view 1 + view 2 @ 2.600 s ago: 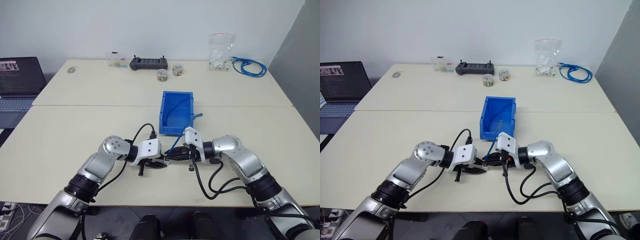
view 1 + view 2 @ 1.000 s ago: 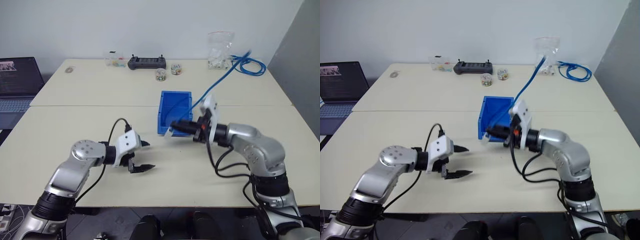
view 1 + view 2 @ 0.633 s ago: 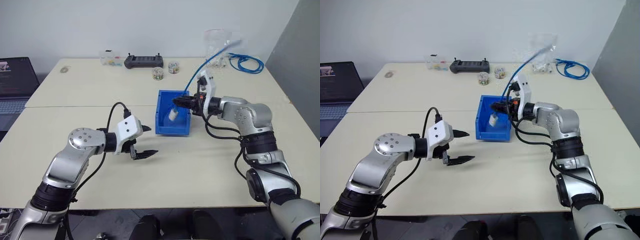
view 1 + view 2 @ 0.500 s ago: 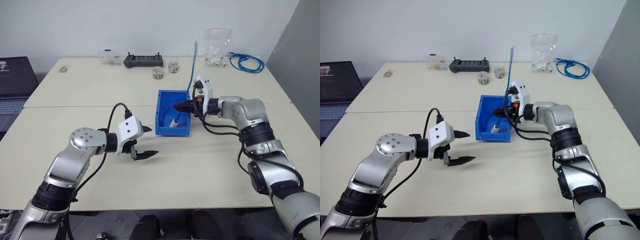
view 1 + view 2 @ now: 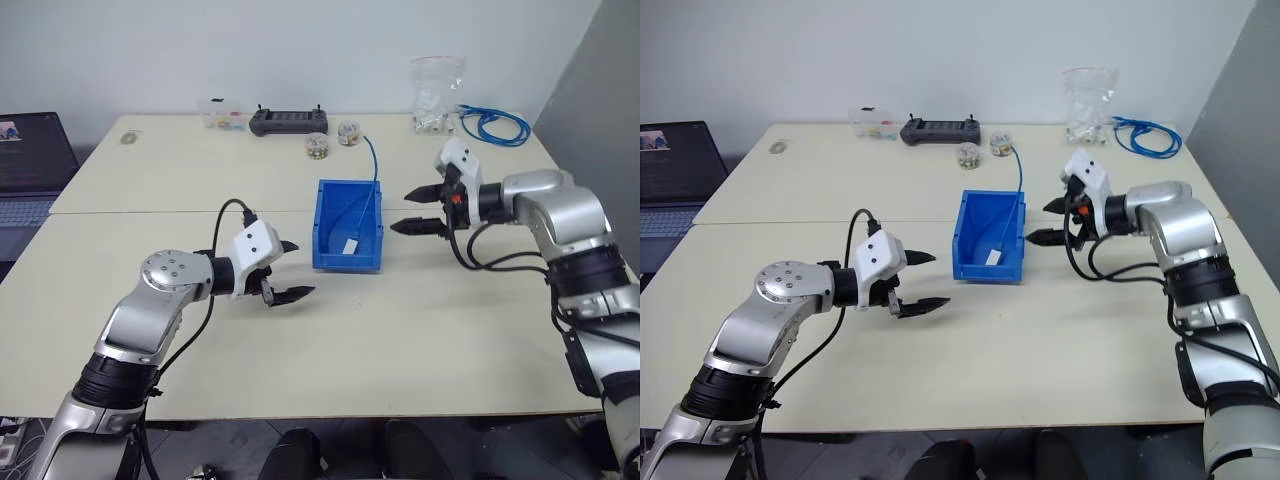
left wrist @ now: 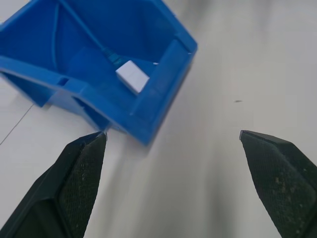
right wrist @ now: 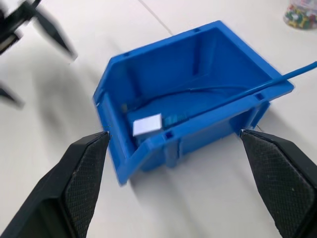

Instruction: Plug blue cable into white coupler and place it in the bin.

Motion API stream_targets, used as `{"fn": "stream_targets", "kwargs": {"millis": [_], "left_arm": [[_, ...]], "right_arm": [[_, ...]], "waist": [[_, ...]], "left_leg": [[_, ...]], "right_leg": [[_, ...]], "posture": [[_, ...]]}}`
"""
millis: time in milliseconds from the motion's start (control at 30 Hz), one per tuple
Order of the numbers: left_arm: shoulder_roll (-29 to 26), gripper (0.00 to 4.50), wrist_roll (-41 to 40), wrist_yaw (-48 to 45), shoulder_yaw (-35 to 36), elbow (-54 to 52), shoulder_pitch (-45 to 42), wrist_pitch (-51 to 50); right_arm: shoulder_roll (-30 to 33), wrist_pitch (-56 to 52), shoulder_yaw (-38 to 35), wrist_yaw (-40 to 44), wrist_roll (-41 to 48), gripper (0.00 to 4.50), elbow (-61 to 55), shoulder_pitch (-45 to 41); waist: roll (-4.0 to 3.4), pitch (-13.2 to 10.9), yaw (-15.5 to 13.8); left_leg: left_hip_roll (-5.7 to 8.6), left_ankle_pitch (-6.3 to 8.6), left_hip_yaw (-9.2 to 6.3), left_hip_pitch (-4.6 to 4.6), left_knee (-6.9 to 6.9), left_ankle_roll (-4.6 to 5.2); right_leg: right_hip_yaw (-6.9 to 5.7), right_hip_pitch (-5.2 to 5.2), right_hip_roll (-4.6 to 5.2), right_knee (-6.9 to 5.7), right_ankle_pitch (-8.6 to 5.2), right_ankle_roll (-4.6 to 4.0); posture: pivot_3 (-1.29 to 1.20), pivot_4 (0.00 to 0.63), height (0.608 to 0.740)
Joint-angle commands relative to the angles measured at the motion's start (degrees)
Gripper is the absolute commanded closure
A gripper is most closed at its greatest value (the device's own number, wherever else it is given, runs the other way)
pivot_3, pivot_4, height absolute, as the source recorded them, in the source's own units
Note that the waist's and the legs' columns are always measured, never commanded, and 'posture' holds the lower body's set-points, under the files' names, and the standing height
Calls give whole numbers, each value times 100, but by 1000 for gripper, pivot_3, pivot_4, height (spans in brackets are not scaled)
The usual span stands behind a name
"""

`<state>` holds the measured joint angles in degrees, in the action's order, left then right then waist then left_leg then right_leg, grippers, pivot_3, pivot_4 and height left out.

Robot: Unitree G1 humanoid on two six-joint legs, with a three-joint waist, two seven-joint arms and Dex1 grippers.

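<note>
The bin (image 5: 327, 255) stands mid-table, its open top facing up. Inside it lies the white coupler (image 5: 351, 246) with the blue cable (image 5: 372, 188) plugged into it; the cable rises out over the far rim and its free end sticks up behind the bin. The coupler (image 7: 147, 125) and cable (image 7: 292, 75) also show in the right wrist view, and the coupler (image 6: 132, 76) in the left wrist view. My right gripper (image 5: 418, 210) hovers open to the right of the bin, empty. My left gripper (image 5: 290, 270) is open and empty, left of the bin's front.
Along the table's far edge sit a black controller (image 5: 287, 121), small jars of beads (image 5: 318, 148), a clear bag of white parts (image 5: 434, 98) and a coiled blue cable bundle (image 5: 495, 125). A laptop (image 5: 30, 165) stands at the far left.
My right gripper has opened, let go of the cable and coupler into the bin, and drawn back to the right. The left gripper edged slightly toward the bin.
</note>
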<state>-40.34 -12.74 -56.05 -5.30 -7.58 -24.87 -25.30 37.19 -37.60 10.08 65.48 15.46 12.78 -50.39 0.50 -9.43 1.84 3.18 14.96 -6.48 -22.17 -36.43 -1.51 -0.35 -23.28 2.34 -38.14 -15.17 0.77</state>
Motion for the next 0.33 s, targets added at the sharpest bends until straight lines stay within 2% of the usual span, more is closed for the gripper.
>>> {"fn": "stream_targets", "kwargs": {"millis": [33, 133, 333], "left_arm": [[-40, 0, -125, 424, 640, -82, 25, -53], [-86, 0, -242, 455, 769, -109, 53, -173], [-88, 0, -400, 317, 830, 51, 24, -124]], "right_arm": [[393, -355, -897, -173, 732, 26, -2319, 1244], [432, -759, -1314, -654, 1000, 26, -3327, 2050], [332, -1152, -1654, -1270, 1378, 26, -3984, 2629]], "waist": [[0, 0, -15], [0, -2, -30], [8, -6, -40]], "left_leg": [[-2, 0, -5, -5, -6, -1], [-15, 1, -18, -48, -46, -6], [-1, -2, -12, -38, -60, 5]], "right_leg": [[4, 0, 0, 0, 0, 0], [-18, -5, -3, 4, -1, 1], [-7, 7, 3, 8, 16, 30]], "posture": [[0, 150, 740], [0, 150, 740], [0, 150, 740]]}}
